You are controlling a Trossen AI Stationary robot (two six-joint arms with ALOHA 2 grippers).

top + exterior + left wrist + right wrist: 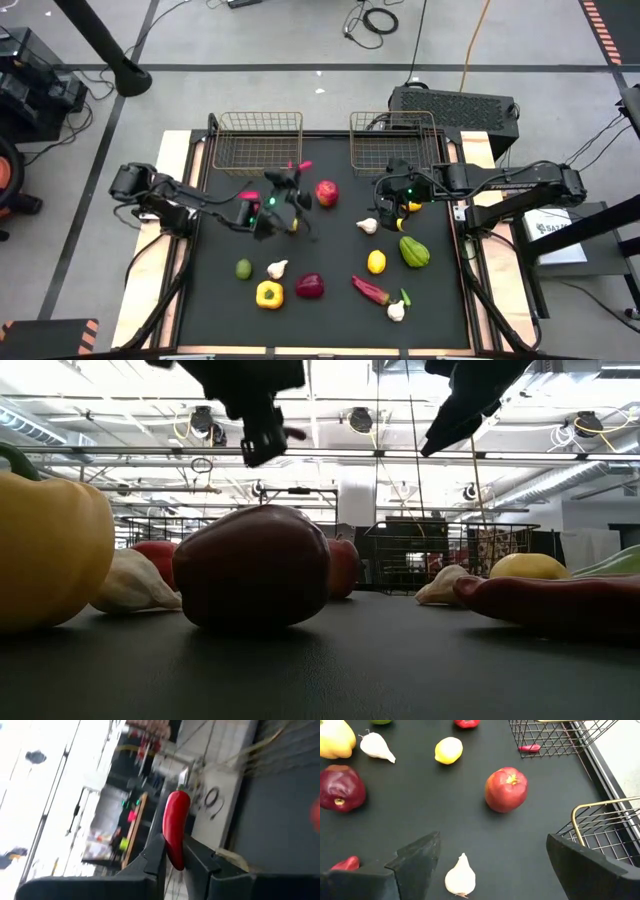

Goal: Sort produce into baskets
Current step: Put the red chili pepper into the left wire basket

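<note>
My left gripper point(289, 181) hangs above the mat, near the left basket's point(258, 140) front right corner, shut on a red chilli point(175, 827). Another red chilli point(529, 748) lies in that basket. My right gripper point(492, 845) stands open in the air in front of the right basket point(393, 140), touching nothing. Below and beyond it a red apple point(506, 789) and a white garlic point(460, 876) rest on the black mat. Most of the remaining produce lies scattered over the mat's near half. My left gripper pinches the red chilli's pointed lower end point(173, 854) between its two fingers. The fingers come about level from the table's left side and lie along the chilli. Its stem end point(180, 795) sticks out past the fingertips. The chilli is lifted clear of the mat.
On the mat lie a lime point(243, 268), garlic point(277, 268), a yellow pepper point(269, 294), a dark red piece point(310, 286), a lemon point(376, 262), a green pepper point(414, 250), a chilli point(370, 290) and another garlic point(397, 311). A second lemon point(448, 750) lies under my left arm.
</note>
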